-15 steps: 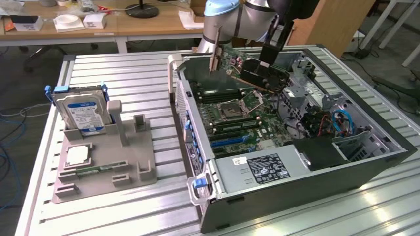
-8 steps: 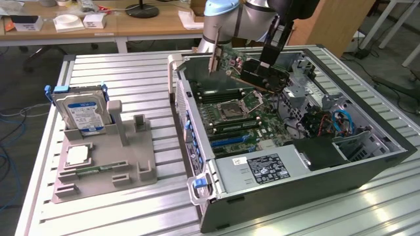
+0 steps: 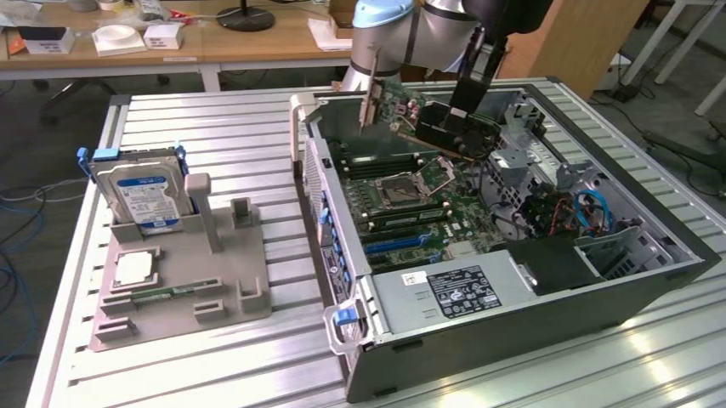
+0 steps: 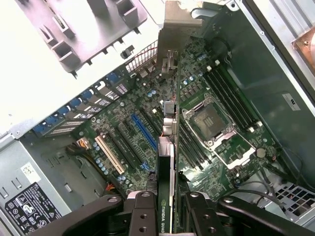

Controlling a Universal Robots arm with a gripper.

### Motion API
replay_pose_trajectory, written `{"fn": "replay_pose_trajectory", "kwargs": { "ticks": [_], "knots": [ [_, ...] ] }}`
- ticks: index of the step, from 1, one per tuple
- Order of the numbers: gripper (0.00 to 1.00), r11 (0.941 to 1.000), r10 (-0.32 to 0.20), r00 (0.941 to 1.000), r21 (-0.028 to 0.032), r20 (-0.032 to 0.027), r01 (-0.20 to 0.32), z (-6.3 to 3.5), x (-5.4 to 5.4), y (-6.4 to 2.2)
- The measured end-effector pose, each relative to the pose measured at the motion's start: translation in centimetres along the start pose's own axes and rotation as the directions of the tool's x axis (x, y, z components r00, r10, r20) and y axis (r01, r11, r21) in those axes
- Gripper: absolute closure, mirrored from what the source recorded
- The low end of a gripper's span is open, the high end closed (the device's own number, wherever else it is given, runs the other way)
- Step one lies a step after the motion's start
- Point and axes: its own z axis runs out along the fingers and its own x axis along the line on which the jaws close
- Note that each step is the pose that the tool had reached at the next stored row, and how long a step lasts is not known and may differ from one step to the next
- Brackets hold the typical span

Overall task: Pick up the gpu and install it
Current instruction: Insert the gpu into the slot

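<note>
While we hover: black two-finger gripper (image 4: 169, 204) clamped across flat green gpu card (image 3: 445, 127).
Handling: light, stiff, fragile; hold flat faces.

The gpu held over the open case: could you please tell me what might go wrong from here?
The gpu, clamped in the gripper, hangs tilted above the motherboard; its edge may miss the blue slot and strike neighbouring slots.
Its silver bracket looks close to the case's rear wall and could snag there.
The bare CPU socket lies beside the card; a slip might damage it.
</note>
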Motion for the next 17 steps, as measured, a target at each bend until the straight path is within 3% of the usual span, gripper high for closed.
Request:
{"fn": "replay_pose_trajectory", "kwargs": {
  "ticks": [17],
  "knots": [
    [0.74, 0.9978, -0.066, 0.9978, -0.0017, -0.0042, 0.066, 0.01, 0.05, -0.02]
  ]
}}
